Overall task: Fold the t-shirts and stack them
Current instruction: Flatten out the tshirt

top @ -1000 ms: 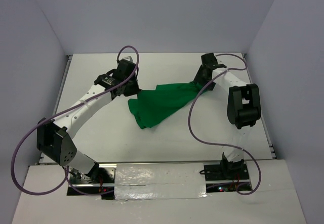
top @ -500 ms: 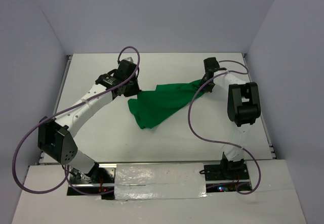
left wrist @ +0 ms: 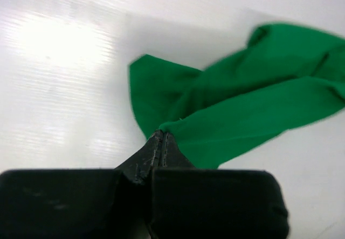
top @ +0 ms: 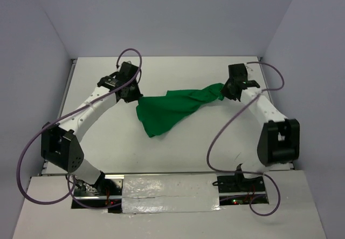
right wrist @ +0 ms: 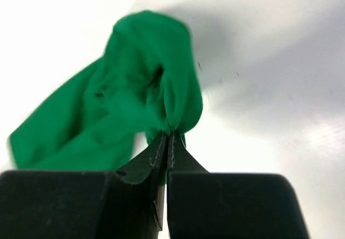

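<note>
Two purple cables (top: 209, 151) trail over the white table (top: 178, 69). Both arms reach far, the left gripper (top: 136, 96) and right gripper (top: 225, 91) each clamped on one end of the green t-shirt (top: 170, 109).

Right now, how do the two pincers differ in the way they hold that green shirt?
The left pincer pinches a flat, thin edge of the t-shirt; the right pincer pinches a bunched-up fold. The left pincer holds the wider end, the right pincer the narrower, twisted end. Both are shut on the cloth.
</note>
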Controlling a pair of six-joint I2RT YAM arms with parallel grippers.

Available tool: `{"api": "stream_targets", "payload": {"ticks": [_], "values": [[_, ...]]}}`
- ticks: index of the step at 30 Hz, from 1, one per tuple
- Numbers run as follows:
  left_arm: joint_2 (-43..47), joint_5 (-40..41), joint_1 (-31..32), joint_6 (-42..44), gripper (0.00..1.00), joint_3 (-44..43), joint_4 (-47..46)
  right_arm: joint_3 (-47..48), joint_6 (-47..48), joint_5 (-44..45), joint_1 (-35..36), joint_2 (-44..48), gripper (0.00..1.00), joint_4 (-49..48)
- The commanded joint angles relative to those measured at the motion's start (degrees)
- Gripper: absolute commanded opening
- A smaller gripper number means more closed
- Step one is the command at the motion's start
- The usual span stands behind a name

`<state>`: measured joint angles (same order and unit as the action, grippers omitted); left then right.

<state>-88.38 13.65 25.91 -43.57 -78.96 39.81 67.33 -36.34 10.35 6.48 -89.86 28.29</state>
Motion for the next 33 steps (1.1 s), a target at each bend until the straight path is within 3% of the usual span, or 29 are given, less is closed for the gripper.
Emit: {"api": "stream_targets", "payload": {"ticks": [1, 4, 8, 13, 16, 17, 18, 20, 22, 24, 29, 33], "values": [[3.21, 1.04, -5.76, 1.47, 0.00, -1.55, 0.97, -3.69, 2.06, 1.96, -0.24, 12.91, 0.01, 1.67], [5.14, -0.28, -8.76, 2.35, 0.00, -1.64, 0.44, -6.94, 3.20, 0.12, -0.24, 20.57, 0.01, 2.38], [4.27, -2.83, -10.18, 3.14, 0.00, -3.56, -2.28, -6.52, 3.64, -1.82, -0.24, 22.81, 0.00, 2.03], [-5.91, -4.16, -13.68, 4.81, 0.00, -15.49, -1.85, 9.02, 3.64, -3.41, -0.33, 14.21, 0.00, 1.94], [-14.34, -6.00, -16.58, 6.21, 0.00, -31.91, 2.18, 24.39, 3.21, -4.81, -1.20, 6.30, 0.00, 1.24], [-16.71, -6.53, -17.20, 6.65, 0.00, -42.92, 3.50, 28.95, 2.59, -5.77, -1.38, 4.11, 0.00, 1.24], [-25.61, -9.40, -19.12, 7.88, 0.00, -66.87, 8.91, 45.01, 1.28, -9.35, -1.56, -1.75, 0.00, 0.19], [-27.11, -11.88, -20.27, 7.80, 0.00, -71.29, 8.88, 50.94, 0.83, -10.08, -1.65, -2.42, 0.00, -0.77], [-20.55, -15.31, -22.21, 6.22, 0.00, -65.75, 1.62, 54.66, 0.48, -12.02, -1.65, -0.50, 0.00, -1.75], [-10.82, -16.28, -23.01, 5.34, 0.00, -53.05, -7.59, 53.97, 0.65, -12.37, -1.65, 2.40, 0.00, -2.98], [-1.81, -15.84, -23.01, 5.87, 0.00, -48.40, -7.56, 43.69, 1.97, -12.02, -1.65, 15.31, 0.00, -7.54], [5.21, -16.20, -23.01, 6.31, 0.00, -46.12, -6.15, 40.43, 3.90, -11.06, -1.65, 24.27, 0.00, -4.48]]}}
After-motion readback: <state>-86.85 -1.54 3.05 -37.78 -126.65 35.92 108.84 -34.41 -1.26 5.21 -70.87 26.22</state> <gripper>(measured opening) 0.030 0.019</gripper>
